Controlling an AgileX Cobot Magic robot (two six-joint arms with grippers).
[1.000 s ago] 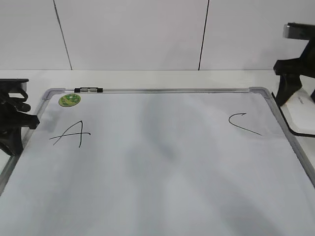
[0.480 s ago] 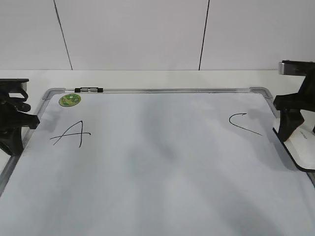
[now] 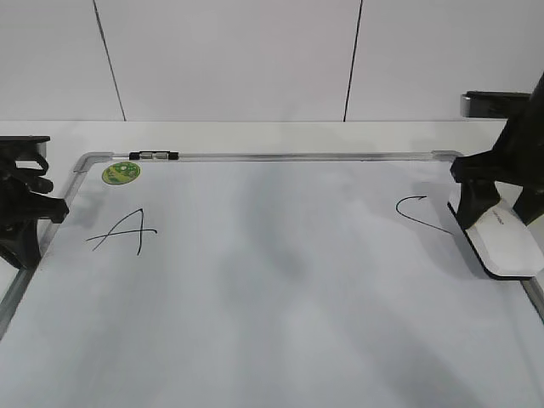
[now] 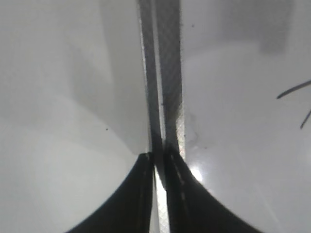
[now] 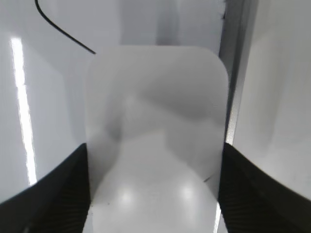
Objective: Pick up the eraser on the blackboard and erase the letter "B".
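The blackboard [image 3: 280, 280] is a large white board in a silver frame, lying flat. The eraser [image 3: 503, 240], a white rounded block with a dark base, is held just above the board's right edge just right of the "C" [image 3: 421, 214]. My right gripper [image 3: 497, 208] is shut on the eraser, with a finger on each side [image 5: 154, 194]. The eraser fills the right wrist view [image 5: 155, 121]. No letter "B" shows on the board. My left gripper [image 3: 25, 212] is shut on the board's left frame [image 4: 167, 73].
A slanted "A" [image 3: 123, 231] is at the left of the board; one of its strokes shows in the left wrist view [image 4: 294, 90]. A round green sticker [image 3: 120, 173] and a small black-and-silver clip [image 3: 153, 155] sit at the top left of the frame.
My right gripper has moved left and nearer with the eraser, from beyond the board's right frame to just above the board beside the "C". The left arm has not moved.
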